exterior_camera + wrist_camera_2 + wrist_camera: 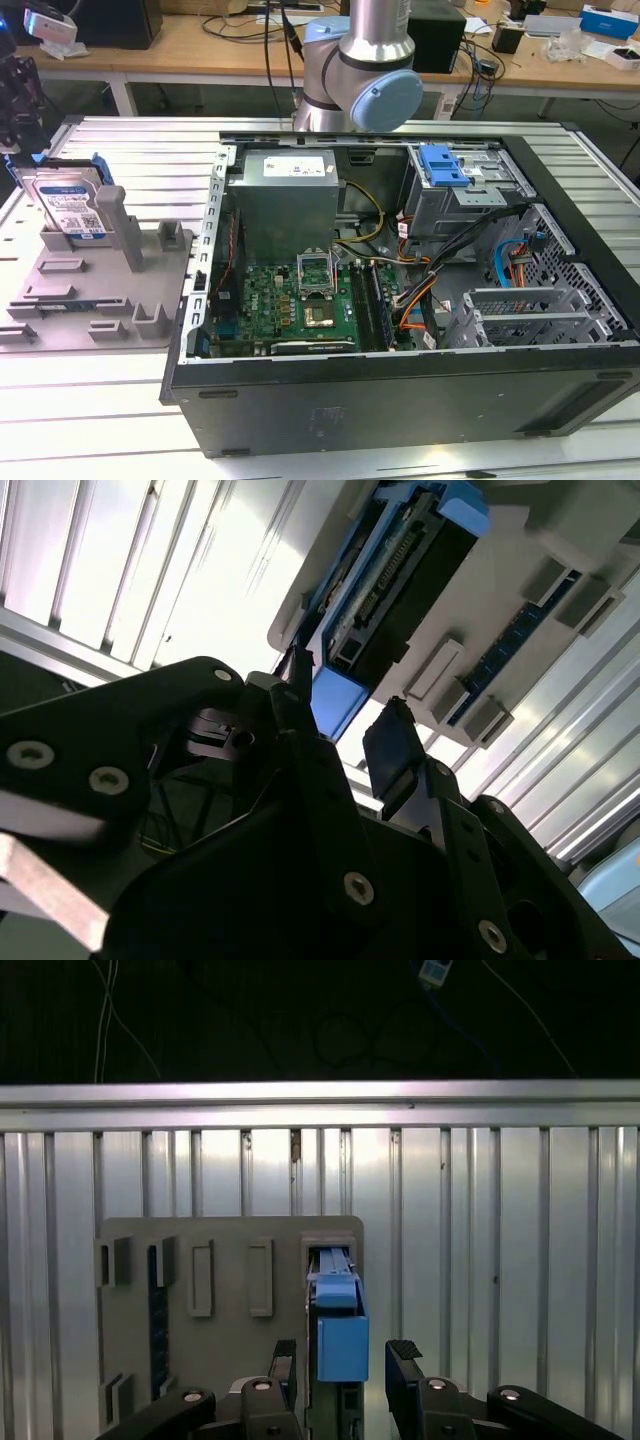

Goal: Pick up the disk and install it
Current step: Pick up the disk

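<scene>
Disk (pixel 70 205) upright in the grey fixture (pixel 100 290), on the exterior view's left, well apart from the open computer case (pixel 400 380). Gripper (pixel 344 1352) spread, straddling the blue carrier rail (pixel 338 1305) — not clamped. Likely hazard: closing off-centre — tilting or jamming the drive in its slot.

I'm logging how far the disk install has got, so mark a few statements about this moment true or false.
1. The disk stands on edge in the grey holder. True.
2. The disk sits inside the computer case. False: it is in the holder, to the exterior view's left of the case.
3. The gripper straddles the disk. True.
4. The gripper is clamped shut on the disk. False: it is open, with a gap on each side in the first wrist view.
5. The case is closed up. False: its side is open and the green board shows.
</scene>
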You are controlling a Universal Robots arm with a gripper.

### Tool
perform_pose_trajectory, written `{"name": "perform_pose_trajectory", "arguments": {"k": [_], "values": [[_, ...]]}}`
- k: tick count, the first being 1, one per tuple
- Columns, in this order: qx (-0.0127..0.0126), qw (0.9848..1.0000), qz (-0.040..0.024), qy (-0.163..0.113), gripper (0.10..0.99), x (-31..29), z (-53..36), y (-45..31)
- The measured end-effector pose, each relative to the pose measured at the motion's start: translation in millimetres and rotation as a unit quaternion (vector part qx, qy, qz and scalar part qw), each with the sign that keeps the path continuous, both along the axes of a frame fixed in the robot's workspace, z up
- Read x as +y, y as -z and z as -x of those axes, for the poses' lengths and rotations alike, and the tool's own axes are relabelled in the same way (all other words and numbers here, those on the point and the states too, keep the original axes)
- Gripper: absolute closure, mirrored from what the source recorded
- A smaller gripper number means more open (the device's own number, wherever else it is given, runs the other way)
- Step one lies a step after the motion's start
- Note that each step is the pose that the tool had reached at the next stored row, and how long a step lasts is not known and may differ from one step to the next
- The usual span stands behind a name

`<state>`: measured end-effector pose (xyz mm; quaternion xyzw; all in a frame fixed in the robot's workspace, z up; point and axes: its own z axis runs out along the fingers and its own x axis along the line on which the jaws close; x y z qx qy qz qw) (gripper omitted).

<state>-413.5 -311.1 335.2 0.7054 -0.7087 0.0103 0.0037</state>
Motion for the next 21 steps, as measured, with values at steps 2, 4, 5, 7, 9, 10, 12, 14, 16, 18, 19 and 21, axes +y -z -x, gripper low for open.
{"name": "perform_pose_trajectory", "arguments": {"k": [2, 4, 5, 7, 9, 10, 12, 14, 16, 18, 19, 21], "values": [[0.0002, 1.0, 0.0, -0.001, 0.604, 0.0, 0.1, 1.1], [0.0004, 1.0, 0.0, -0.003, 0.604, 0.0, 0.4, 2.3], [0.0005, 1.0, 0.0, -0.004, 0.604, 0.0, 0.8, 3.3], [0.0005, 1.0, 0.0, -0.005, 0.604, -0.1, 1.4, 4.9], [0.0005, 1.0, 0.0, -0.007, 0.604, 0.0, 1.8, 6.3], [0.0005, 1.0, 0.0, -0.007, 0.604, -0.1, 2.0, 6.9], [0.0006, 1.0, 0.0, -0.009, 0.604, -0.1, 2.6, 8.8], [0.0008, 0.9999, 0.0, -0.01, 0.604, 0.0, 2.8, 9.9], [0.0008, 0.9999, 0.0, -0.011, 0.604, 0.0, 2.9, 10.9], [0.0009, 0.9999, 0.0, -0.012, 0.604, 0.0, 2.9, 11.8], [0.001, 0.9999, 0.0, -0.013, 0.604, -0.1, 2.9, 12.3], [0.0011, 0.9999, 0.0, -0.013, 0.604, 0.0, 2.9, 13.0]]}}
